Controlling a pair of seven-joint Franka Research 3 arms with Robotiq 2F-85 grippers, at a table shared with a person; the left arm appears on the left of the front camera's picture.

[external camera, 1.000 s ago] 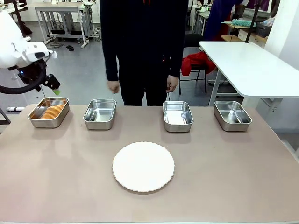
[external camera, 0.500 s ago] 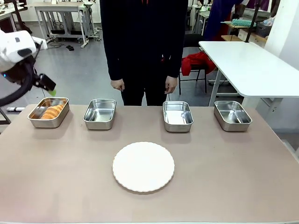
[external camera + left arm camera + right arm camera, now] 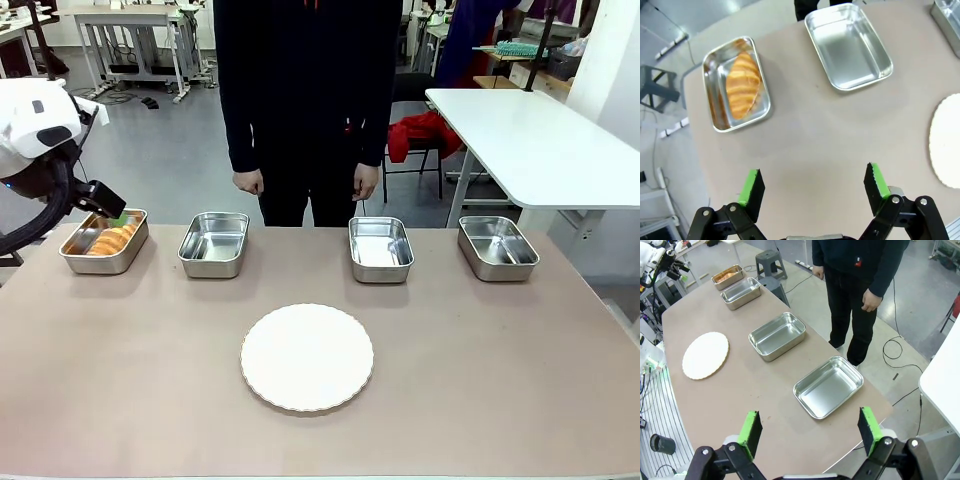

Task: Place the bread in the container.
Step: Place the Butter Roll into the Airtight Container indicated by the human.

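The bread (image 3: 743,85), a golden-brown croissant, lies inside the container (image 3: 765,107), the leftmost steel tray on the table. From the front, the bread (image 3: 112,240) fills the container (image 3: 100,263) at the table's far left corner. My left gripper (image 3: 112,210) hangs high over the table, on the near side of the tray. Its jaws stand wide apart in the left wrist view, and the left gripper (image 3: 812,187) holds nothing, with bare tabletop between the green pads. High above the table's right end, my right gripper (image 3: 809,432) is open and empty.
Three empty steel trays (image 3: 213,243) (image 3: 380,248) (image 3: 497,247) line the far edge. A round white plate (image 3: 307,357) sits at the table's middle. A person (image 3: 305,100) stands at the far side, hands hanging. A white side table (image 3: 540,140) stands at the right.
My left arm has drawn back toward the table's near side, and its gripper has risen a little. The bread stays in the tray. The person's hands shifted slightly.
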